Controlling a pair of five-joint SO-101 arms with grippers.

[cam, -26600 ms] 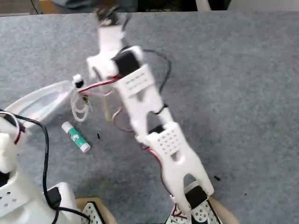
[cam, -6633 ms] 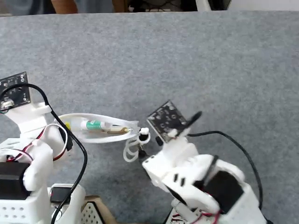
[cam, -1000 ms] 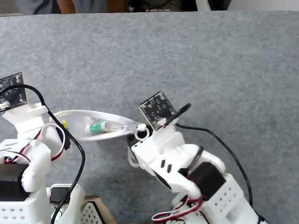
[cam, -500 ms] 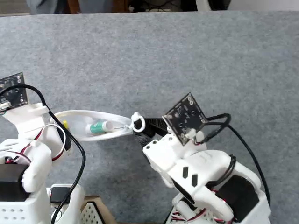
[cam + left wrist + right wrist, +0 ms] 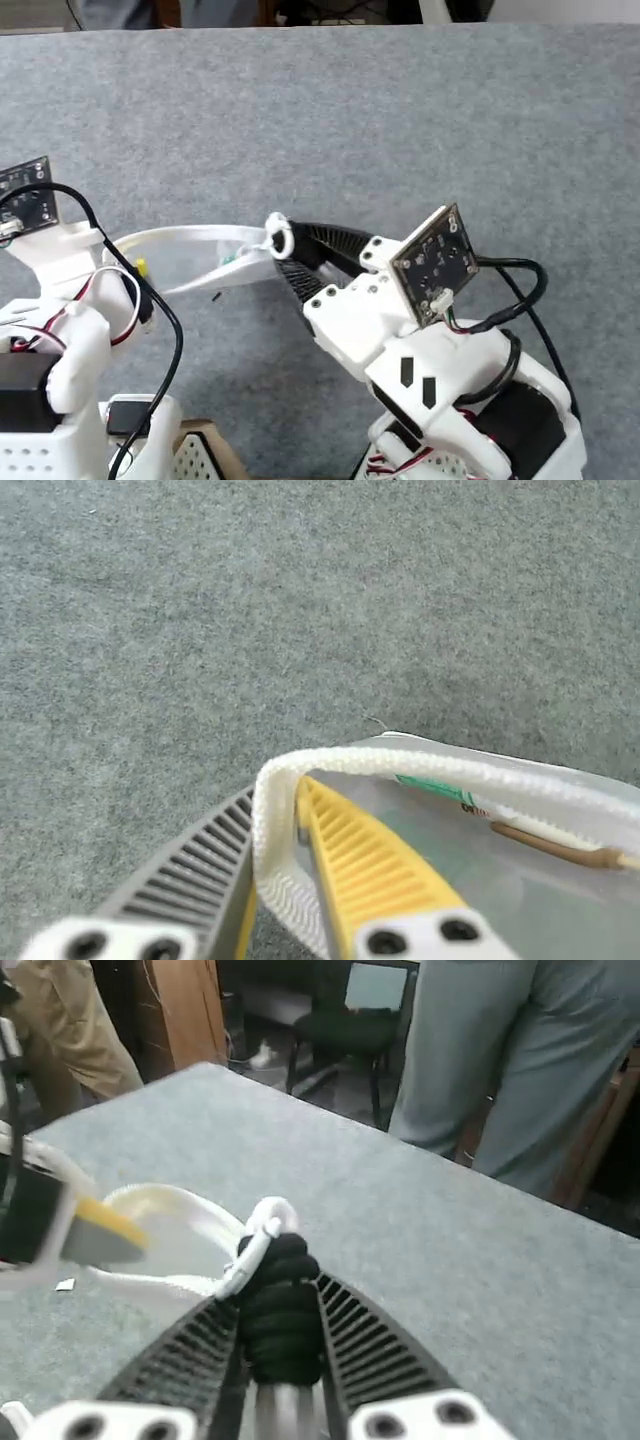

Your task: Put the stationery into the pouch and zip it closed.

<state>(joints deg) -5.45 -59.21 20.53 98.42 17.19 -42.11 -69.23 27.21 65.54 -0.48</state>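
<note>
A clear pouch (image 5: 185, 250) with a white zip edge hangs stretched between both arms, above the grey mat. My left gripper (image 5: 130, 260) is shut on its left end; one yellow finger (image 5: 370, 865) is inside the pouch and the grey one outside, clamping the white edge (image 5: 275, 825). Inside lie a green-and-white glue stick (image 5: 440, 790) and a thin brown stick (image 5: 560, 850). My right gripper (image 5: 283, 255), with black fingers, is shut on the black part behind the white zip pull ring (image 5: 278, 238) at the pouch's right end. The right wrist view shows the same ring (image 5: 270, 1215) at the tips of that gripper (image 5: 277, 1270).
The grey felt mat (image 5: 450, 130) covers the whole table, with open room at the back and right. Both arm bases stand at the front edge. A small black speck (image 5: 215, 297) lies under the pouch. Beyond the table's far edge (image 5: 330, 1110) are chairs and furniture.
My right gripper has carried the zip pull up and to the left, raising the pouch's right end. Its wrist has turned so the tips point further left. The left arm has stayed still.
</note>
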